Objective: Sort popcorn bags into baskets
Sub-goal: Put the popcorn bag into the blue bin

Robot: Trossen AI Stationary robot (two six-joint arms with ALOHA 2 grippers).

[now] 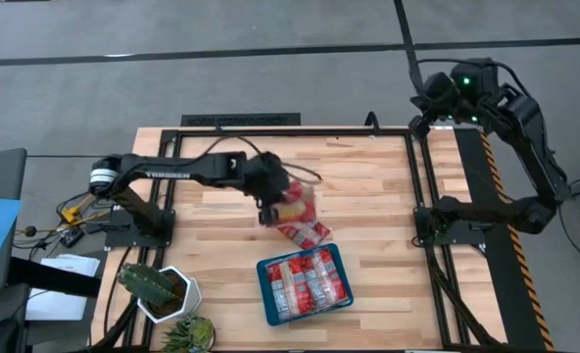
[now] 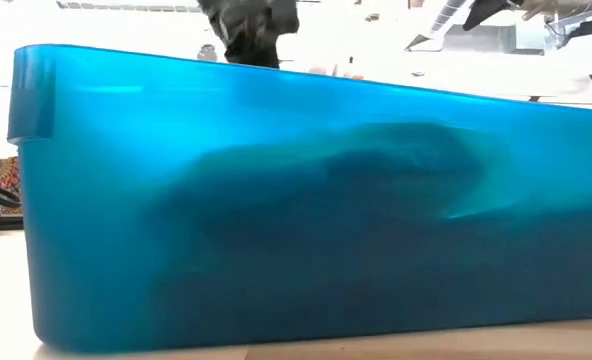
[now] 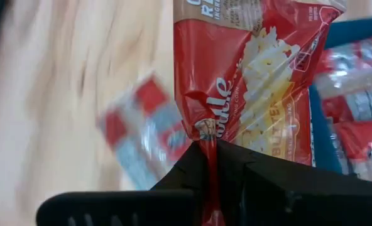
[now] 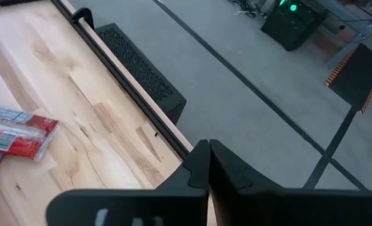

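My left gripper (image 3: 211,157) is shut on a wide red popcorn bag with a yellow popcorn picture (image 3: 255,81). It holds the bag over the table's middle (image 1: 295,201), just beyond the teal basket (image 1: 305,284), which has several red packets lying flat in it. Another red bag (image 1: 307,232) lies flat on the wood between the held bag and the basket. My right gripper (image 4: 209,154) is shut on nothing, drawn back high off the table's far right corner. The low view shows mostly the basket's teal wall (image 2: 306,200). My left gripper pinches the bag's crumpled edge (image 3: 206,135) between its two fingers. The fingers come from the table's left, slanting down. The bag sticks out past the fingertips toward the basket and is lifted clear of the table.
A white pot with a cactus (image 1: 158,286) and a small plant (image 1: 187,333) stand at the near left corner. Bare wood lies right of the basket. A red packet with silver marks (image 4: 16,135) lies on the table in the right wrist view.
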